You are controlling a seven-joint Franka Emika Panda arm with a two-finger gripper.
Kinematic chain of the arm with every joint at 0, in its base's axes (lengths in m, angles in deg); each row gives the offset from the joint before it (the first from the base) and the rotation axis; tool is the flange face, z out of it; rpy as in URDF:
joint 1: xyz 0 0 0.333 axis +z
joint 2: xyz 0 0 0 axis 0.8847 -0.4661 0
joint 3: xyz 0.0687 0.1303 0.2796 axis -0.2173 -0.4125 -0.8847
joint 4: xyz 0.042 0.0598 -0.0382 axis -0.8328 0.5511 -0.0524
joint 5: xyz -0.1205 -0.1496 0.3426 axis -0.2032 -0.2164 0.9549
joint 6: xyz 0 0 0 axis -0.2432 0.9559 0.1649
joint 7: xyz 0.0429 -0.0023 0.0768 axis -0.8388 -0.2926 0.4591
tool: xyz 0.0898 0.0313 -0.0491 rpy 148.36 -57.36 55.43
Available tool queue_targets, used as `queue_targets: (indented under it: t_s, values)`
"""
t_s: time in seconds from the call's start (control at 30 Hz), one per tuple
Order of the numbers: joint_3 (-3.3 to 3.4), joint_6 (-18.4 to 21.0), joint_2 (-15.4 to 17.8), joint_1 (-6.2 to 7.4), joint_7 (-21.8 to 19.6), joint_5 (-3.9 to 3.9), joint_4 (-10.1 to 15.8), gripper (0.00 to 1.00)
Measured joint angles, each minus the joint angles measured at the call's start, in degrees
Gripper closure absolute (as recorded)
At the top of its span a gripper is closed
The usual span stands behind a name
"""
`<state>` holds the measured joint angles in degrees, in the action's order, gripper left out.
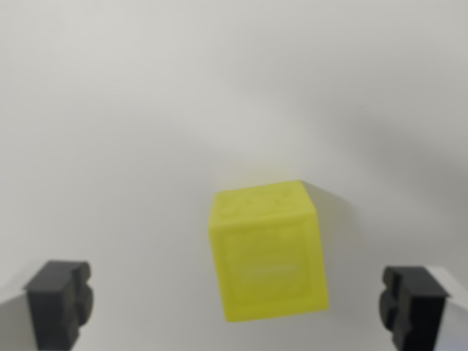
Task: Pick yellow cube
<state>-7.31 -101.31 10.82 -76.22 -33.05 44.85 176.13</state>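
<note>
The black two-fingered gripper (235,306) stands with its jaws wide apart, holding nothing: one dark rubbery fingertip (60,301) shows at the lower corner on the wrist view's left, the other at the lower corner on the wrist view's right. Between them, touching neither, sits the small translucent yellow plastic cube (267,252), a faint embossed pattern on its faces. It lies a little nearer the fingertip on the wrist view's right and is turned slightly, so one edge leans toward the camera.

The step in hand looks like the final approach before the grasp. To do it well, I would shift the claw toward the wrist view's right until the cube is centred in the gap, rotate the wrist to square the pads with two opposite faces, then descend until the pads sit at mid-height on the cube before closing. Closing off-centre or askew would likely push or spin the cube away.

Beneath the cube is a plain, matte white tabletop (146,110), smooth and bare around it. A soft shadow falls just beyond the cube, on the wrist view's right. The view is slightly blurred, and nothing of the room beyond the surface shows.
</note>
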Motion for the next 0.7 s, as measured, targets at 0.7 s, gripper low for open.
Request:
queue_targets:
  t_s: [0.7]
  values:
    - [0.0,-4.5,-3.9,-2.26,6.5,-0.87,1.0,0.0]
